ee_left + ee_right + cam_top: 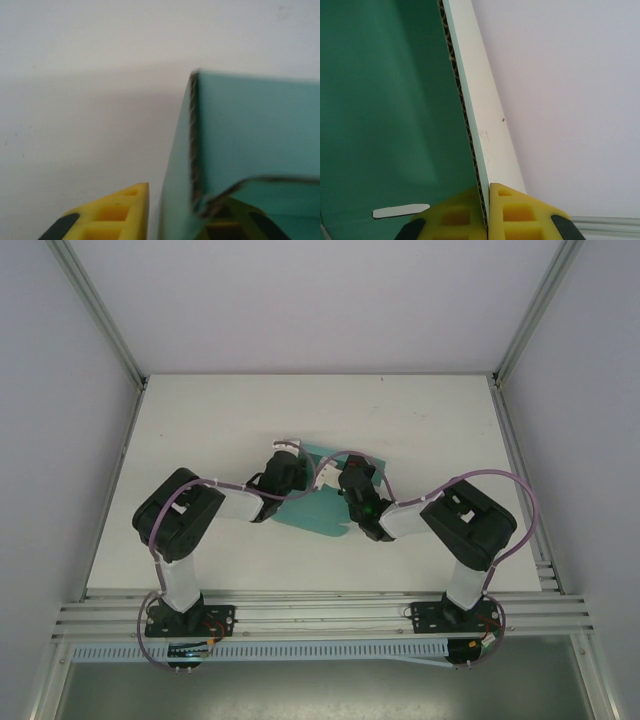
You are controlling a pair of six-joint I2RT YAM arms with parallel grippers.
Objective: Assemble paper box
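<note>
- Shows teal paper box (312,512) mostly flat, walls partly raised.
- Pinches one wall edge tightly with right gripper (485,200).
- Straddles another with left gripper (182,216), jaws parted.
- Leaves most folding seemingly undone.

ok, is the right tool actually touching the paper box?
Touching. The right wrist view shows the right tool shut on the paper box, with the box's corrugated edge pinched between both yellow fingers and no gap.

Overhead camera looked down from behind my bases, whole table (200,420) in frame. Wrist cameras sat tight behind my left fingers (117,215) and right fingers (520,215), nose-close to the paper box (310,512), which all three views shared.
</note>
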